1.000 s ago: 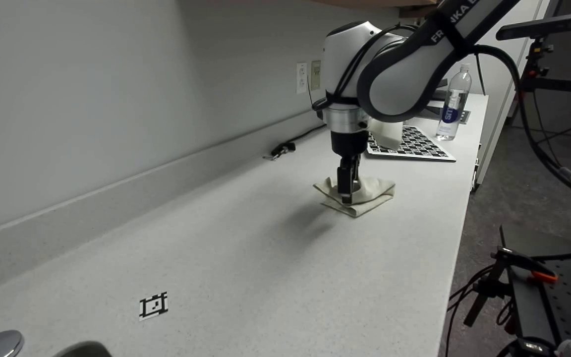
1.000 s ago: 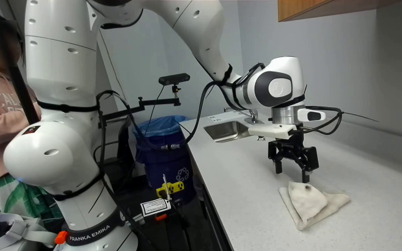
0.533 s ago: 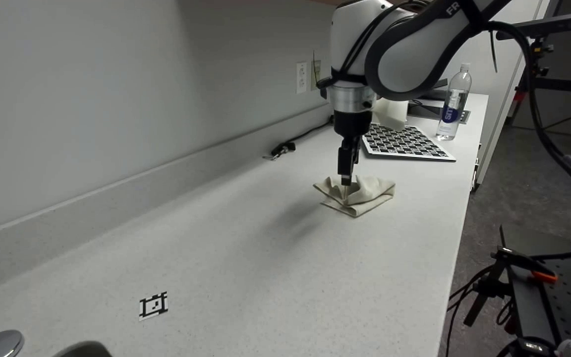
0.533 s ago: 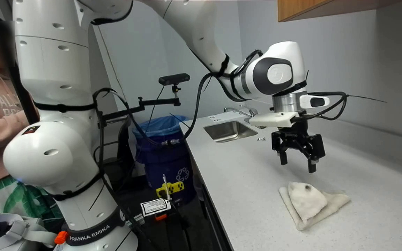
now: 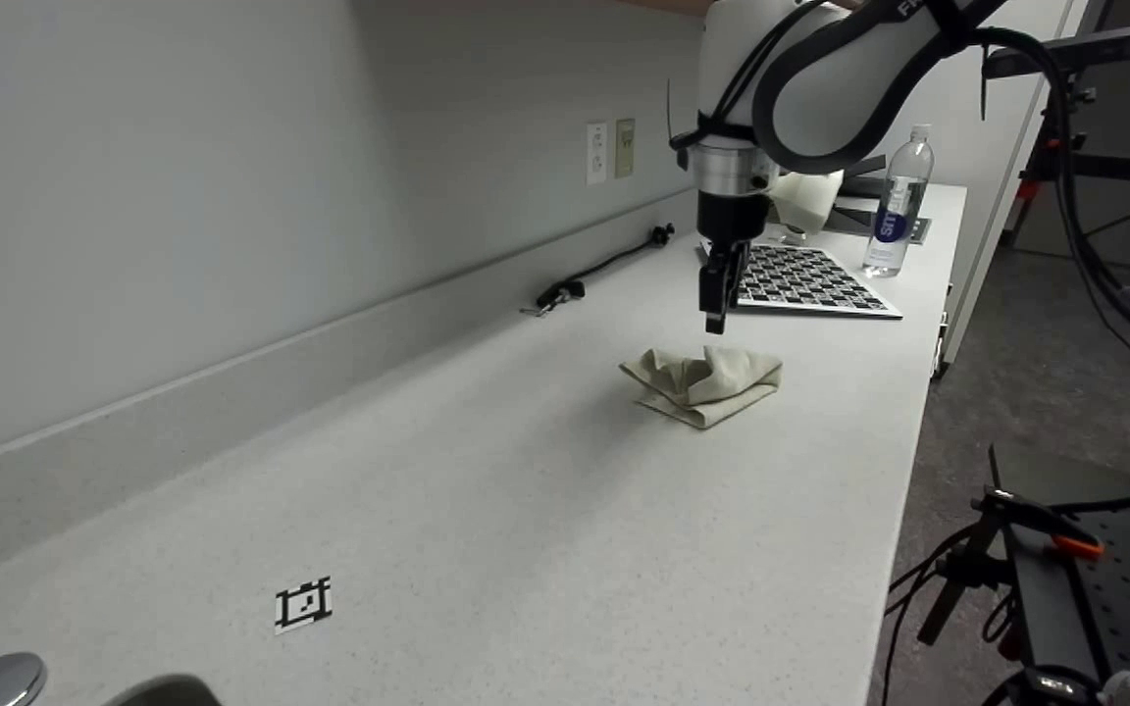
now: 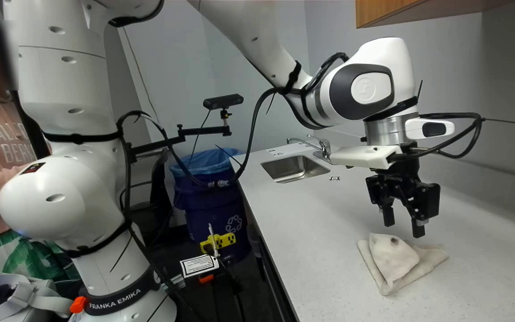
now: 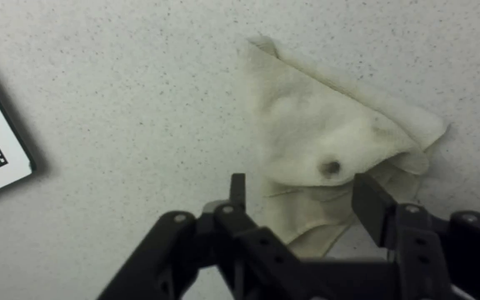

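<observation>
- A cream folded fabric cloth [image 6: 394, 264] rests on a pale speckled desk [image 6: 324, 268], between the long front edge and the wall edge, well apart from both; a flat black-and-white checkered board [image 5: 810, 279] lies toward one end, a steel sink [image 6: 295, 169] toward the other.
- The black two-fingered tool [image 6: 403, 225] hangs above the cloth, apart from it; the cloth lies beneath, seemingly shifted a little toward the sink end.
- The tool's fingers stand well apart, holding and touching nothing.
- They are spaced roughly along the desk's length: in the wrist view the board-side fingertip shows against the desk beside the cloth, the sink-side one over the cloth's folds.
- The cloth is roughly three-cornered with no clear long axis; its rolled fold slants along the side facing the front edge.
- A small dark spot [image 7: 330, 167] on its raised flap shows nearer the sink-side fingertip.
- Only one white jointed arm [image 6: 262, 49] is near it.
</observation>
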Controlling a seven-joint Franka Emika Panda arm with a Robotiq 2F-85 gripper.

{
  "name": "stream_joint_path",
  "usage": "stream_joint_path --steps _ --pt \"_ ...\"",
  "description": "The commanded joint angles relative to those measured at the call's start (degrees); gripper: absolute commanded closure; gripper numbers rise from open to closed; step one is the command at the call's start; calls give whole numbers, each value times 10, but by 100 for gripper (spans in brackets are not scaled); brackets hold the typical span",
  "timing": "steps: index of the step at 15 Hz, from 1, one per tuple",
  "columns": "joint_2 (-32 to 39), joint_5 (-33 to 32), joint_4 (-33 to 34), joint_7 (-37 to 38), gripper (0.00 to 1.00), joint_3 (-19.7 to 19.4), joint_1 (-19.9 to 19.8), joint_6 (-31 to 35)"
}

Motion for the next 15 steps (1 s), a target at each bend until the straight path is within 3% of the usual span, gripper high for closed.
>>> stream_joint_path --steps 1,6,11,15 --pt "-9 21 -11 -33 64 -6 -27 30" --pt "29 97 9 -90 100 3 -59 33" --pt "72 149 37 -121 100 8 -73 20" --pt "107 141 69 -108 100 12 -67 10"
